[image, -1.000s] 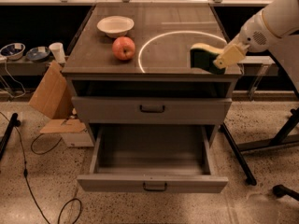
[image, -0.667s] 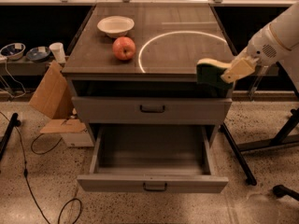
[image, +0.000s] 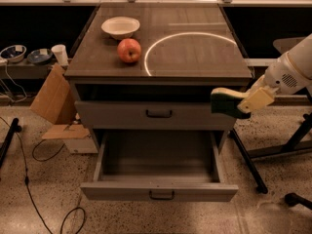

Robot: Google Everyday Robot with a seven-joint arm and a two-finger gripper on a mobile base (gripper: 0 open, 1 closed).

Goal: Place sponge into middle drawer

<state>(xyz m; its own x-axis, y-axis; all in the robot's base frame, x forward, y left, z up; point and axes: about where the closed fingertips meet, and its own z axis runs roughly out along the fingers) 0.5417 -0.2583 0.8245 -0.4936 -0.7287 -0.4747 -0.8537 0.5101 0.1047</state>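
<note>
Sponge [image: 223, 101] status: being pinched at its right end, pale yellow wavy layer facing up, dark green body underneath. Hanging in mid-air just off the front right corner of the cabinet [image: 195, 57], overlapping the right end of the upper drawer front [image: 122, 115] and sitting above the right side of the middle drawer [image: 158, 193]. Poking in from the right: gripper [image: 243, 105], fingers clamping onto the sponge. Lying pulled wide open below: that middle drawer, not touching the sponge. Sitting up on the cabinet top, well apart from the sponge: red apple [image: 129, 50] and, just behind it, white bowl [image: 120, 27]. Leaning by the cabinet's left side: cardboard [image: 53, 101]. Crowding the floor near the drawer's right corner: dark stand legs [image: 248, 160].
</note>
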